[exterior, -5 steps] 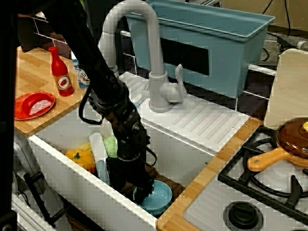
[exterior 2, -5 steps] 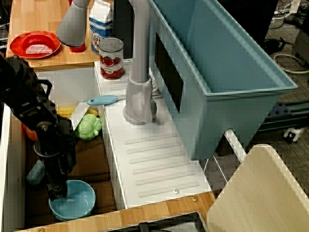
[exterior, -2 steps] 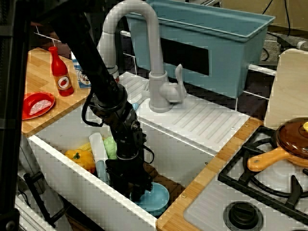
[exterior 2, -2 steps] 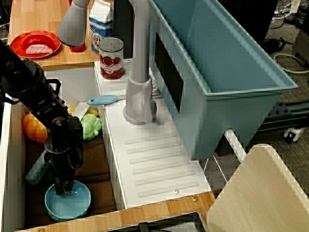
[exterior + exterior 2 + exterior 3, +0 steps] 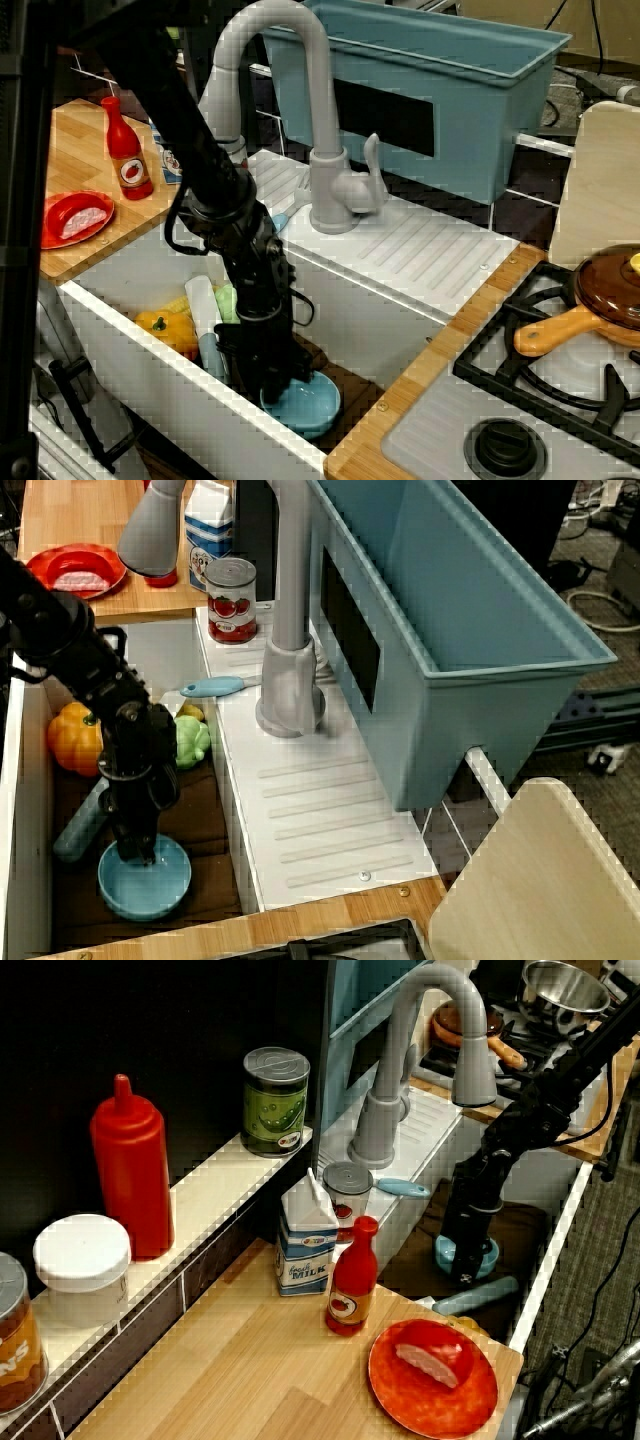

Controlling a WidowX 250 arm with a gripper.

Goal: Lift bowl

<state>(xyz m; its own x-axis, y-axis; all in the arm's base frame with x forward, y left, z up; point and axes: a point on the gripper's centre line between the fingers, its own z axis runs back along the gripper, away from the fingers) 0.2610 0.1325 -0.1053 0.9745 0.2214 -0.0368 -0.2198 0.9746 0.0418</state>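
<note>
Fingers on the bowl, lift still to come

Low left in the view from above, our gripper seems clamped on the bowl rim in the sink; next we raise it straight.

Black jointed arm with looping black cables

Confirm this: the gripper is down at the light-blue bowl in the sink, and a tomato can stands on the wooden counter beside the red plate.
One thing is wrong. The tomato can stands on the white drainboard by the faucet, not beside the red plate, as the view from above shows. The gripper is indeed at the light-blue bowl.
</note>
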